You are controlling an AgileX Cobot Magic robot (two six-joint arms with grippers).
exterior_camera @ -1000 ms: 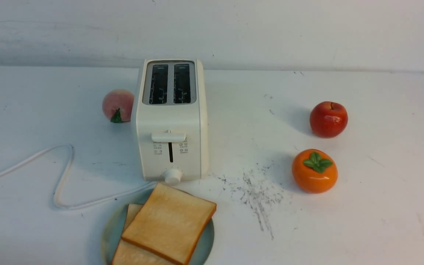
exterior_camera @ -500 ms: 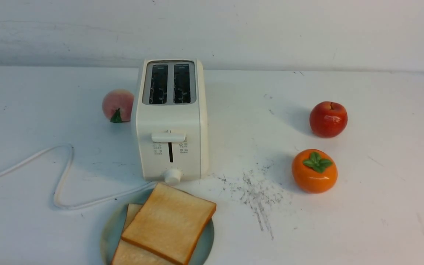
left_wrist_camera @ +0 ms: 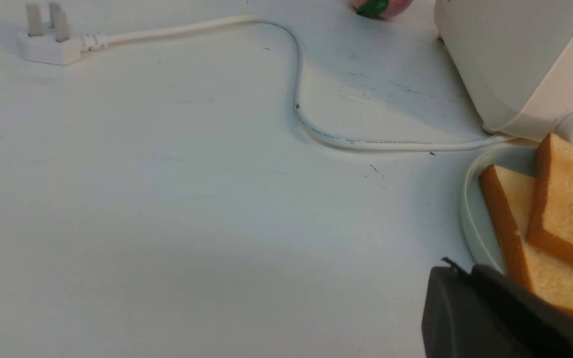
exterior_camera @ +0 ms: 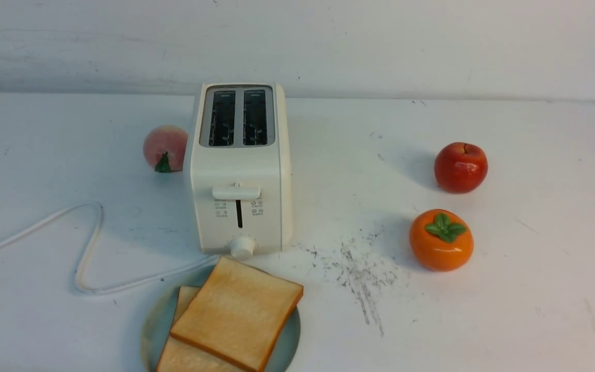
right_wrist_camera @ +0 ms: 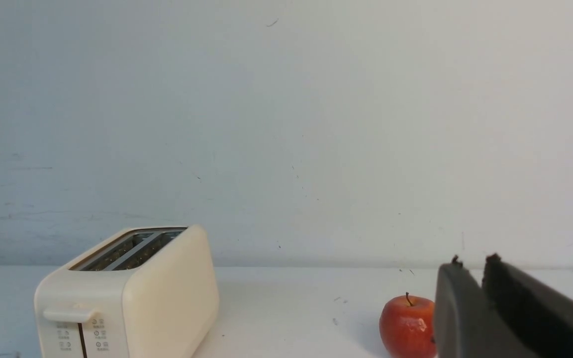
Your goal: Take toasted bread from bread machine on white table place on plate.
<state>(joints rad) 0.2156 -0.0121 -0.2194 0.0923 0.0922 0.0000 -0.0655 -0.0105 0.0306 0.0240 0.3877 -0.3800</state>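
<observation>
Two slices of toasted bread lie on the plate (exterior_camera: 291,330) at the near edge of the white table (exterior_camera: 509,310). The upper slice (exterior_camera: 238,312) overlaps the lower slice (exterior_camera: 184,356). The bread machine (exterior_camera: 240,170) stands just behind the plate, both slots empty and the lever up. No gripper shows in the front view. In the left wrist view my left gripper (left_wrist_camera: 458,268) is shut and empty, just off the plate's rim (left_wrist_camera: 475,219) beside the toast (left_wrist_camera: 572,199). In the right wrist view my right gripper (right_wrist_camera: 471,261) is shut and empty, facing the back wall, with the bread machine (right_wrist_camera: 132,293) off to the left.
A white cord (exterior_camera: 91,232) loops left of the toaster to a plug (left_wrist_camera: 47,42). A peach (exterior_camera: 166,147) sits left of the toaster. A red apple (exterior_camera: 461,168) and an orange persimmon (exterior_camera: 441,240) stand at the right. Dark scratches mark the table's middle.
A dark bit of my left arm at the lower left corner of the front view has gone out of sight. The toast, plate and toaster have not moved.
</observation>
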